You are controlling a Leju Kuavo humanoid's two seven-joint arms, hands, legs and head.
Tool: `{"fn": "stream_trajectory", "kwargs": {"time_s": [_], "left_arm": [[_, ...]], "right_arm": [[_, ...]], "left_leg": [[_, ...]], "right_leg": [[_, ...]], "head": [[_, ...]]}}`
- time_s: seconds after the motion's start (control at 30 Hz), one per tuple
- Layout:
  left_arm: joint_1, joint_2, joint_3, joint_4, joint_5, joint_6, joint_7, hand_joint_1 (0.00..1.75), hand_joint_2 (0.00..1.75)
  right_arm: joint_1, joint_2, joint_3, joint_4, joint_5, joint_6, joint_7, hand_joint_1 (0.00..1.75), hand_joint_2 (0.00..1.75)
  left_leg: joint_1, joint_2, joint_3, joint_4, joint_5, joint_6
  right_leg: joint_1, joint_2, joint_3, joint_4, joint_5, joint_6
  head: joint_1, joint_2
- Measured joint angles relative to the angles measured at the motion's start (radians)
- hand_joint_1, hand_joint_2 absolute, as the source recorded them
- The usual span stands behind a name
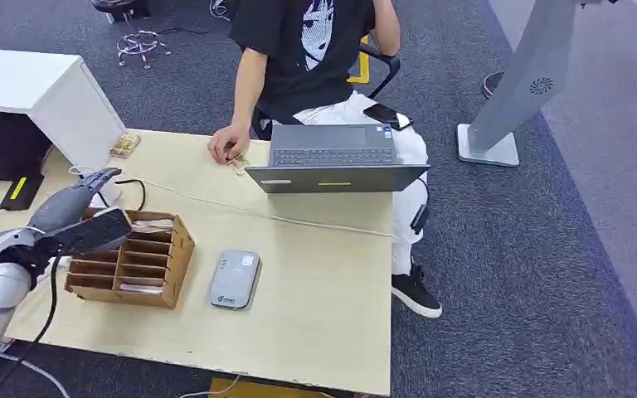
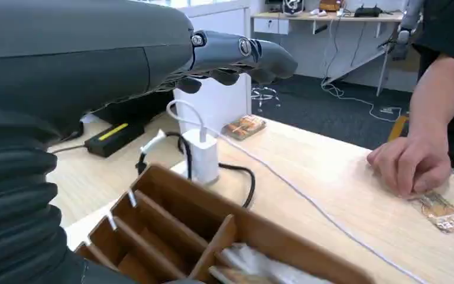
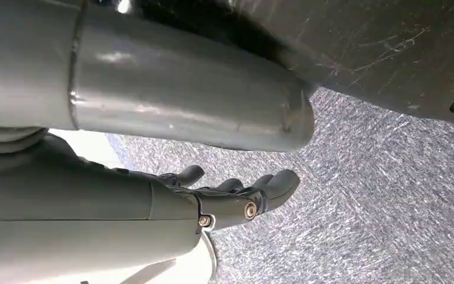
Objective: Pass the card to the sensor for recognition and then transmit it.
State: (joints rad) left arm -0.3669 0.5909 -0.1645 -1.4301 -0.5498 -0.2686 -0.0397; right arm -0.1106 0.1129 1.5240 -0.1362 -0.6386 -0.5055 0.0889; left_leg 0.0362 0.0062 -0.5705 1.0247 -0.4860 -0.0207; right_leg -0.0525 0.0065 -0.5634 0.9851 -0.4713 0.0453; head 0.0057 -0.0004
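Hovering my left robot hand (image 1: 79, 199) empty, fingers loosely spread, over the organizer (image 1: 133, 259), I see cards (image 1: 151, 224) in its slots and the sensor (image 1: 235, 279) beside it on the desk (image 1: 323, 274). Risks: fingers catching a divider or the cable (image 1: 137, 192). Right robot hand (image 3: 236, 192) hangs empty, fingers apart.

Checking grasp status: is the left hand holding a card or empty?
Empty. The left hand hovers over the wooden organizer, fingers spread with nothing between them in the left wrist view.
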Motion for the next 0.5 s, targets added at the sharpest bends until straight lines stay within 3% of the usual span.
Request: {"fn": "stream_trajectory", "kwargs": {"time_s": [0.27, 0.5], "left_arm": [[-0.149, -0.037, -0.124, 0.027, -0.058, -0.009, 0.023, 0.0, 1.75], [-0.237, -0.059, -0.182, 0.048, -0.05, -0.045, 0.036, 0.0, 1.75]], "right_arm": [[-0.001, 0.0, 0.0, 0.0, -0.02, 0.0, 0.0, 0.0, 0.0], [-0.001, 0.0, -0.001, 0.0, -0.031, 0.0, -0.001, 0.0, 0.0]], "left_leg": [[0.0, 0.0, 0.0, 0.0, 0.0, 0.0], [0.0, 0.0, 0.0, 0.0, 0.0, 0.0]], "right_leg": [[0.0, 0.0, 0.0, 0.0, 0.0, 0.0], [0.0, 0.001, 0.0, 0.0, 0.0, 0.0]], "head": [[0.0, 0.0], [0.0, 0.0]]}}
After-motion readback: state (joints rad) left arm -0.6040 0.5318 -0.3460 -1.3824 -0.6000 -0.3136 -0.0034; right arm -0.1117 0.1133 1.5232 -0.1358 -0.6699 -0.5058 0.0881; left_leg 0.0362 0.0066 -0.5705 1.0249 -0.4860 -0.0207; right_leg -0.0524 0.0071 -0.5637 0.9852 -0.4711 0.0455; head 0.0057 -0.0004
